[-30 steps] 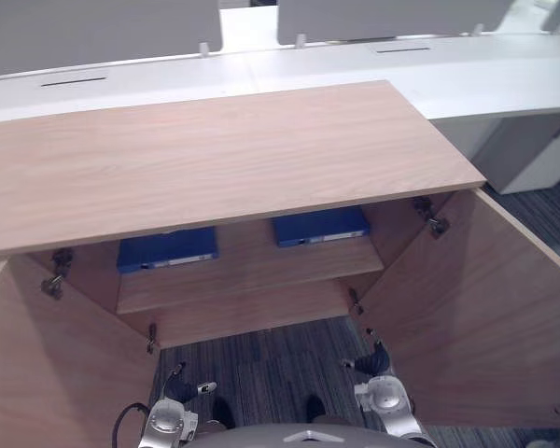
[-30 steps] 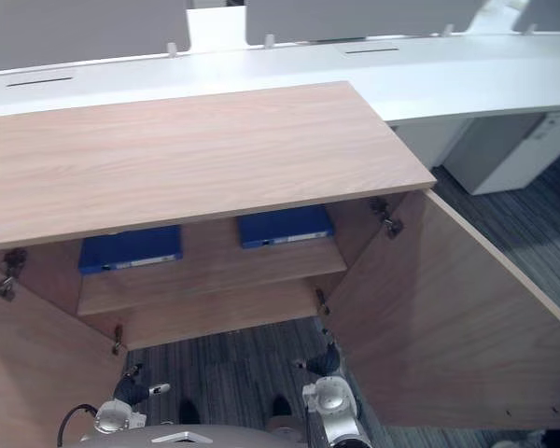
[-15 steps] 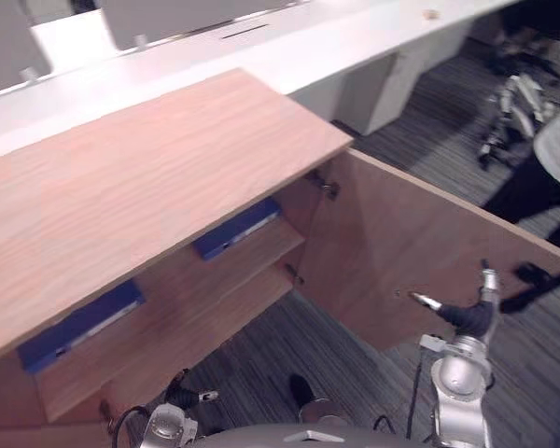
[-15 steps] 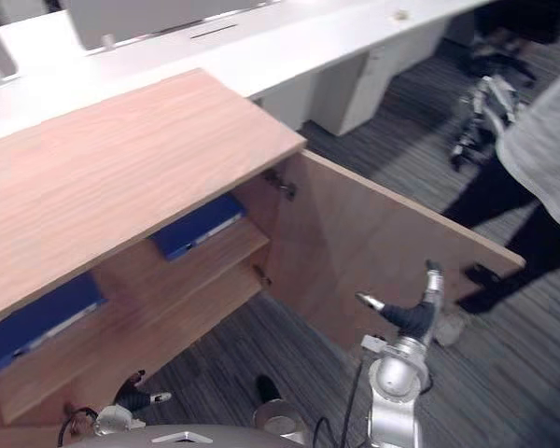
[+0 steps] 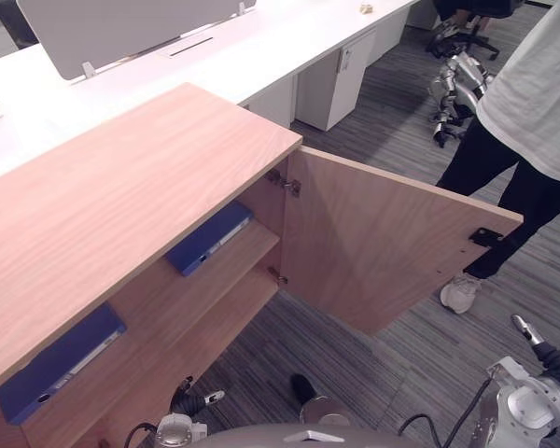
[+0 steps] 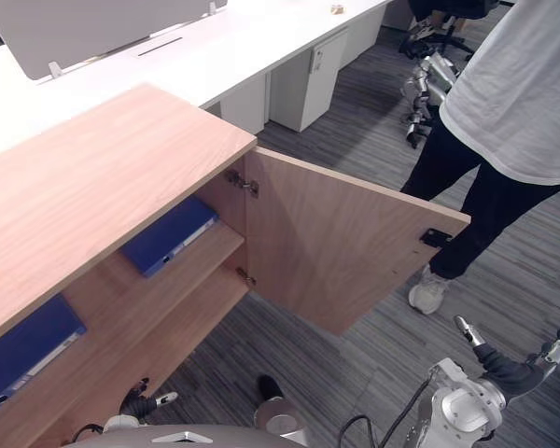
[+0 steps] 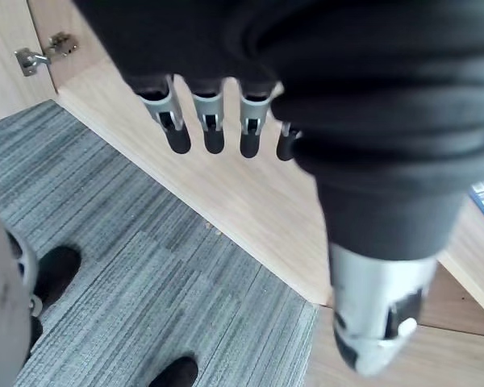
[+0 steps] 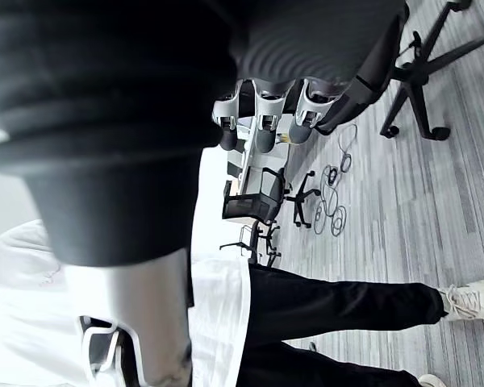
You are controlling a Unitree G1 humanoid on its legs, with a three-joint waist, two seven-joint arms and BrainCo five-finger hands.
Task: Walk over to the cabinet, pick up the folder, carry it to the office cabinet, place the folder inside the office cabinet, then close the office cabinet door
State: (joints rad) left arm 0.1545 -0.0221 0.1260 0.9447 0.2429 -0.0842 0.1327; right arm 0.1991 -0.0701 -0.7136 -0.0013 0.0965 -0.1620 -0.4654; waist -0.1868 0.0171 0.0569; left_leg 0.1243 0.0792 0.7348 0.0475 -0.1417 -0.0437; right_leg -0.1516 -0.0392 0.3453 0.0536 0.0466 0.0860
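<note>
Woodgrain office cabinet (image 5: 121, 187), door (image 5: 383, 252) wide open; a flat blue folder (image 5: 208, 238) lies on its shelf ahead of the left hand (image 5: 192, 401), which hangs slack-fingered, empty. Right hand (image 6: 510, 373) likewise, outside the door.

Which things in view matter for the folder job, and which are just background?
For the job:
office cabinet
open right door
right blue folder and left blue folder, both on the shelf
left hand and right hand, both open and empty

Just around:
person standing past the door
white desk
white drawer unit
</note>
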